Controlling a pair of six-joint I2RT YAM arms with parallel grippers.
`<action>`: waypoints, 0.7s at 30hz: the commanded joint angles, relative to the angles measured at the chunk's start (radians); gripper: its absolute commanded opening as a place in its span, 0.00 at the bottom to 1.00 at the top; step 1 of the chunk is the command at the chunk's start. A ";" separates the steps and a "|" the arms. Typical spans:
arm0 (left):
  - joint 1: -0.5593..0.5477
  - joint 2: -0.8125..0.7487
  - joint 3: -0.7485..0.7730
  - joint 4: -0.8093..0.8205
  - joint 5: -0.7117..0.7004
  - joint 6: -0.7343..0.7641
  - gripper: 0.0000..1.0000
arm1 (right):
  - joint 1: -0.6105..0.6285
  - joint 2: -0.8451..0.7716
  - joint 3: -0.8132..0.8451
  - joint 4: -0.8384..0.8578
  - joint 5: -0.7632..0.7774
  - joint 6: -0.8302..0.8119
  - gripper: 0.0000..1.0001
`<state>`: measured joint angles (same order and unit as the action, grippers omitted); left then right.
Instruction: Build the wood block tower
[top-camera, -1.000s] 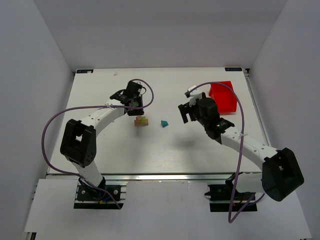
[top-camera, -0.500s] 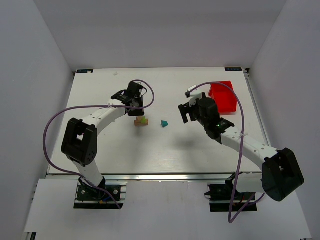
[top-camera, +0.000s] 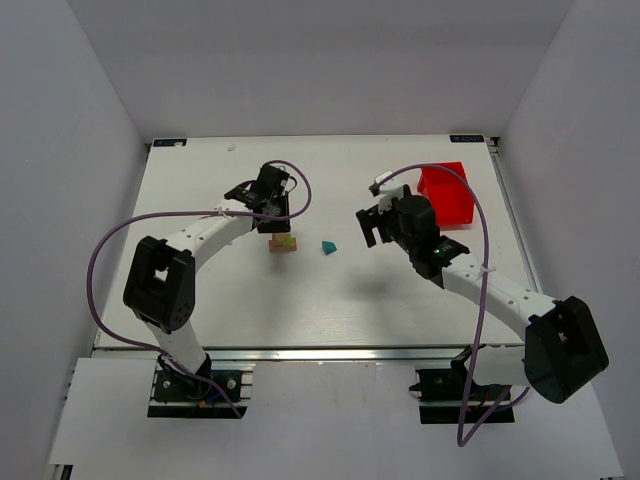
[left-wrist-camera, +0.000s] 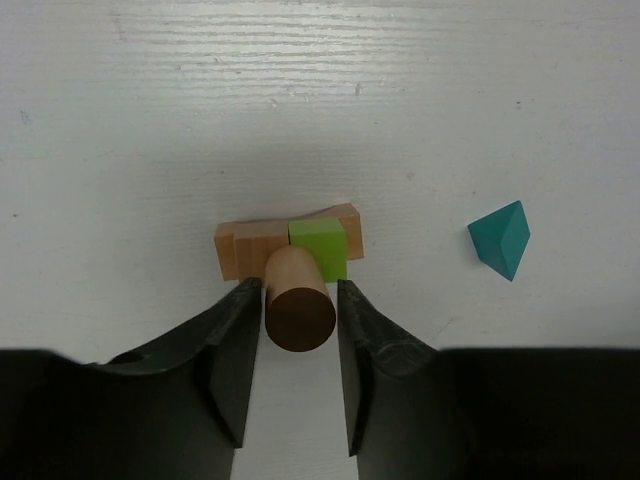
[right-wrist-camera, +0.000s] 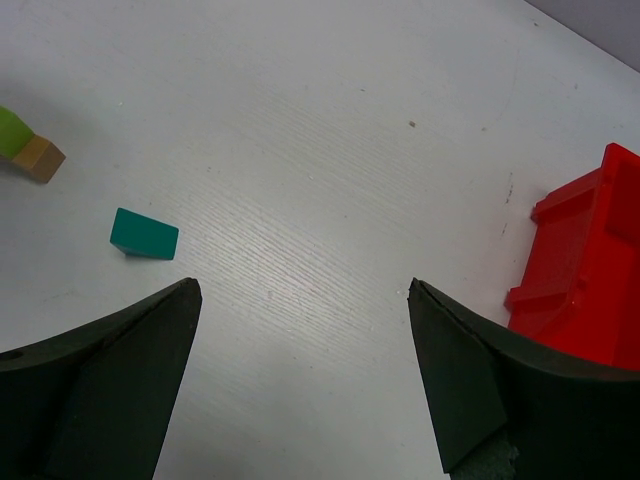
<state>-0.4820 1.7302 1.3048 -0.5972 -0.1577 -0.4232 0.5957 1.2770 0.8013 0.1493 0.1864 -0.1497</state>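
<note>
Tan cylinder (left-wrist-camera: 298, 312) unclamped between left gripper's opening fingers, standing on wood block tower (left-wrist-camera: 262, 250) just past the tips; teal block (left-wrist-camera: 500, 238) further right. Could tip off if off-centre (seam underneath). Right gripper (right-wrist-camera: 303, 300) gaping, empty.

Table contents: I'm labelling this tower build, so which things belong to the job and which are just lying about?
Belong to the job:
- tan base blocks
- lime-green block, touching them
- tan cylinder, between the left tool's opening fingers
- teal block, lying apart to one side

Just lying about:
- red bin
- right tool, open and holding nothing
</note>
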 joint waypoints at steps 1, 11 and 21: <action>-0.012 -0.032 0.019 0.013 -0.022 0.006 0.47 | -0.002 -0.025 0.018 0.009 -0.014 -0.014 0.89; -0.020 -0.027 0.040 -0.018 -0.065 -0.005 0.73 | -0.002 -0.022 0.022 0.001 -0.061 -0.011 0.89; -0.023 -0.121 -0.004 0.014 -0.049 -0.012 0.98 | -0.002 -0.019 0.024 0.003 -0.083 -0.010 0.89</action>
<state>-0.4988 1.6989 1.3075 -0.6037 -0.2020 -0.4294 0.5957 1.2770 0.8013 0.1287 0.1230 -0.1608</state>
